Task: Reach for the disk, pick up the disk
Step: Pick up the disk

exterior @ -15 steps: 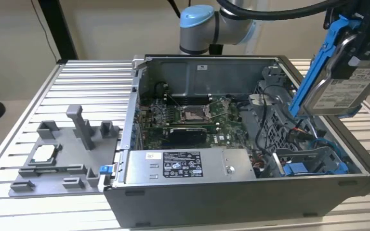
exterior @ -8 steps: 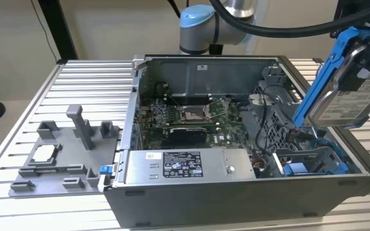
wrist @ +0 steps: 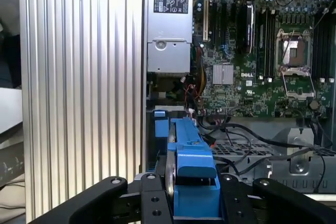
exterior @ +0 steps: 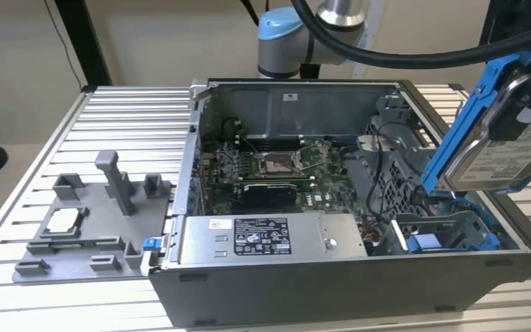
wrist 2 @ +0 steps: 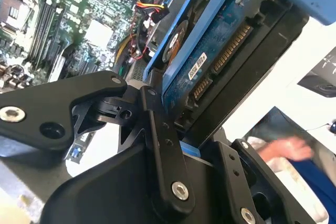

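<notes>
The disk, a silver-grey drive with a white label in a bright blue bracket, hangs tilted in the air above the open computer case's end at the exterior view's right. My gripper is shut on its upper part. In the second wrist view the disk shows its blue circuit-board side, clamped between the black fingers. In the first wrist view the disk is edge-on, and the gripper holds it from both sides.
The open computer case holds a motherboard, a long grey metal box with a label, cables and an empty blue drive bay. A grey fixture with a small chip sits at the exterior view's left. A person's hand is blurred beyond the gripper.
</notes>
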`<act>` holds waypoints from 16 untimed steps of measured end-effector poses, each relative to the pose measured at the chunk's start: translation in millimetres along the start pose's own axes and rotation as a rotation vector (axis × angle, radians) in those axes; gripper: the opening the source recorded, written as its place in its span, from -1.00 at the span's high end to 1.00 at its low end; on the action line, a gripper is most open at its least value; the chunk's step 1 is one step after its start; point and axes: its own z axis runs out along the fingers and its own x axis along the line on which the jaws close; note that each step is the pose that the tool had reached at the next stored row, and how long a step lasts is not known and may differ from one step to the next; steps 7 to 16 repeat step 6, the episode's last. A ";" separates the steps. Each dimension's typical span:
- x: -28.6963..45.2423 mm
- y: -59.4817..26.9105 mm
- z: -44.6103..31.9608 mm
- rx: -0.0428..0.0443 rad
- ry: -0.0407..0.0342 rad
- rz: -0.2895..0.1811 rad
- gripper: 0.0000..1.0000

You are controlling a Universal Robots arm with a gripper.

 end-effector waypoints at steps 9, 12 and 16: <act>0.1 0.2 0.0 0.0000 0.0000 0.000 1.00; 0.1 0.2 0.0 0.0000 0.0000 0.000 1.00; 0.1 0.2 0.0 0.0000 0.0000 0.000 1.00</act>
